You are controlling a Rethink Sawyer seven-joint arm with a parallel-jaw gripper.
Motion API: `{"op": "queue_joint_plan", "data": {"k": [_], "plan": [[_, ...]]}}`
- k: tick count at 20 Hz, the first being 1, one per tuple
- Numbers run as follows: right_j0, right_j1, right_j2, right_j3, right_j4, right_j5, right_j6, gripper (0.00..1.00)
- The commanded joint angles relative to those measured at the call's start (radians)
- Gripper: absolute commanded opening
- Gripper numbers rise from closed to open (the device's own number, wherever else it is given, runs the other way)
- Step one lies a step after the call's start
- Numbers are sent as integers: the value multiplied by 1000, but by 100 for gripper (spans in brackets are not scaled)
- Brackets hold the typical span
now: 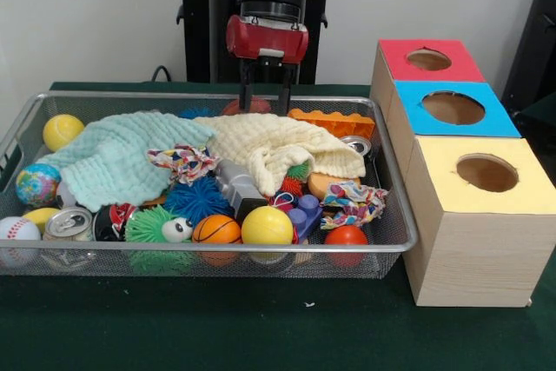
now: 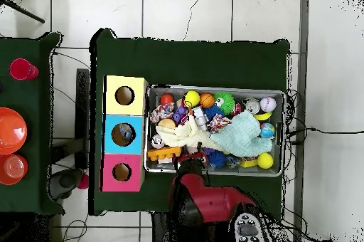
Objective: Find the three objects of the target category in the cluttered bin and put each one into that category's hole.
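The wire mesh bin (image 1: pixel 217 249) is full of toys and cloths; it also shows in the overhead view (image 2: pixel 213 88). My gripper (image 1: pixel 265 100) hangs open and empty over the bin's far edge, just above the cream cloth (image 1: pixel 278 145). A grey thing (image 1: pixel 236 185) between the cream cloth and a blue spiky ball looks like a smooth, boxy toy; I see no bottles, they may be hidden under the clutter. The blue-surround hole (image 1: pixel 453 108) is the middle one of the wooden box to the right of the bin, and shows in the overhead view (image 2: pixel 123 134) too.
A mint cloth (image 1: pixel 113 158) covers the bin's left part. Silver cans lie at the front left (image 1: pixel 68 223) and by the cream cloth (image 1: pixel 356 145). Balls and blocks fill the front. The red-surround hole (image 1: pixel 428 59) and yellow-surround hole (image 1: pixel 486 172) flank the blue one.
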Motion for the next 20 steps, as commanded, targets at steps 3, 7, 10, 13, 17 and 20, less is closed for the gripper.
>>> {"op": "queue_joint_plan", "data": {"k": [3,7,10,13,17,20], "plan": [[10,44,-24,-174,-75,45,25,100],[4,74,-20,-190,-93,49,37,100],[-10,126,-31,-193,-64,14,74,100],[-60,164,11,-181,-51,10,133,100],[-141,170,110,-148,-62,96,171,100],[-233,154,218,-94,-62,168,195,100]]}}
